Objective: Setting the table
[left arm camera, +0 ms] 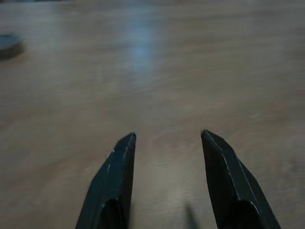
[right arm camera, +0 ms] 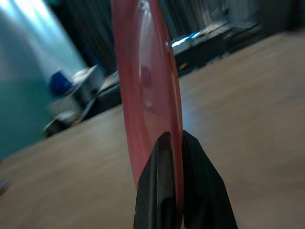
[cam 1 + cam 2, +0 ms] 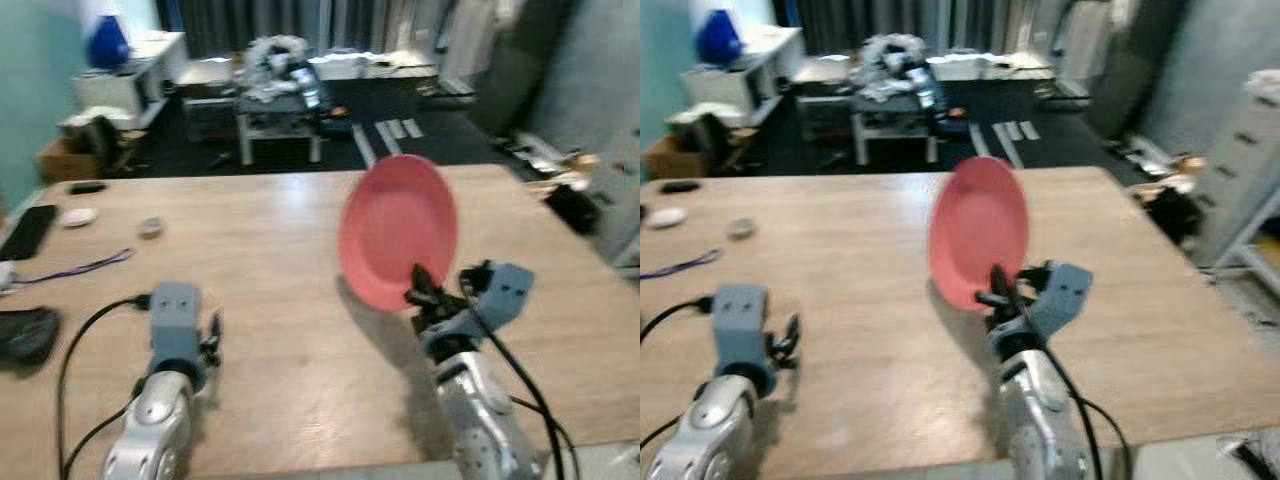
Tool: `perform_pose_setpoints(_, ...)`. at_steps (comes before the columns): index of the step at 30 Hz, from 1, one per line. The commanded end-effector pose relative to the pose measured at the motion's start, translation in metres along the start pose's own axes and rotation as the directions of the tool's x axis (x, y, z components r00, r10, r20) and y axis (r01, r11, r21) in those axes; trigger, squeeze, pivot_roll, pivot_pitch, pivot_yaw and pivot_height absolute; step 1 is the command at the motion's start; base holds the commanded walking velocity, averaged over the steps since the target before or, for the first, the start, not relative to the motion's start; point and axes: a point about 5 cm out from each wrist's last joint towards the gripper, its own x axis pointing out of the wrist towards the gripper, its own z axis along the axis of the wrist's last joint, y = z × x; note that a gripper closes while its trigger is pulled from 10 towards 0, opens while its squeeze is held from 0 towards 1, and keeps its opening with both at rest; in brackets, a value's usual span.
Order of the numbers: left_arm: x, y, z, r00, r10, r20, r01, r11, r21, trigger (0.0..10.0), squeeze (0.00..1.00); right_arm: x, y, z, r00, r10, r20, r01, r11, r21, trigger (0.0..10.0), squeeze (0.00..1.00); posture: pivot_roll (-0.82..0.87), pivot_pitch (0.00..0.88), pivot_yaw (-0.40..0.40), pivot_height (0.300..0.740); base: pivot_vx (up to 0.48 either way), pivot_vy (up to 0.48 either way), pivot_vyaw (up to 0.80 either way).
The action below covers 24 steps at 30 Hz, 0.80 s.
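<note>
A pink plate (image 3: 398, 230) stands nearly on edge above the wooden table (image 3: 270, 250), right of its middle. My right gripper (image 3: 425, 294) is shut on the plate's lower rim; in the right wrist view both black fingers (image 2: 162, 191) clamp the pink plate (image 2: 145, 90). My left gripper (image 3: 210, 338) hovers low over the table's near left part. Its two fingers (image 1: 119, 176) stand apart with bare wood between them.
On the table's far left lie a black phone (image 3: 30, 230), a white mouse (image 3: 78, 216), a small grey disc (image 3: 150, 227), a thin cable (image 3: 85, 268) and a dark pouch (image 3: 25, 335). Beyond the table stand a low cluttered table (image 3: 280, 90) and a white shelf (image 3: 130, 75).
</note>
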Motion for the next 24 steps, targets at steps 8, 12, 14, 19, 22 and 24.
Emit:
perform_pose_setpoints(8,-0.003,0.009,-0.009,0.999,0.026,-0.04,-0.026,0.999,0.019,10.0,0.0,0.0,0.006,-0.004,0.999,0.031,-0.01,-0.031,0.999,-0.005,10.0,0.0,0.03,0.145,0.088,0.74,0.247,0.0,0.0)
perform_pose_setpoints(12,-0.005,0.006,-0.009,0.999,0.01,-0.032,-0.01,1.0,0.018,10.0,0.0,-0.001,0.013,-0.007,0.995,0.093,-0.042,-0.093,0.996,0.015,10.0,0.0,0.03,0.144,0.087,0.74,0.0,0.0,0.0)
perform_pose_setpoints(14,-0.006,0.005,-0.009,0.999,0.003,-0.035,-0.003,1.0,0.016,10.0,0.0,-0.002,0.016,-0.011,0.988,0.131,-0.087,-0.128,0.991,0.034,10.0,0.0,0.03,0.144,0.087,0.74,0.0,0.0,0.0)
perform_pose_setpoints(19,-0.012,0.007,-0.014,0.998,-0.044,-0.05,0.048,0.996,0.07,10.0,0.0,-0.009,0.017,-0.023,0.941,0.218,-0.258,-0.188,0.973,0.136,10.0,0.0,0.03,0.151,0.079,0.74,0.0,0.0,0.0)
perform_pose_setpoints(22,-0.017,0.009,-0.016,0.994,-0.092,-0.06,0.098,0.989,0.111,10.0,0.0,-0.013,0.013,-0.027,0.909,0.255,-0.33,-0.205,0.962,0.179,10.0,0.0,0.03,0.155,0.074,0.74,0.0,0.0,0.0)
perform_pose_setpoints(24,-0.023,0.012,-0.013,0.984,-0.172,-0.038,0.176,0.961,0.213,10.0,0.0,-0.014,0.006,-0.031,0.878,0.261,-0.401,-0.184,0.958,0.221,10.0,0.0,0.04,0.158,0.067,0.74,0.0,0.0,0.0)
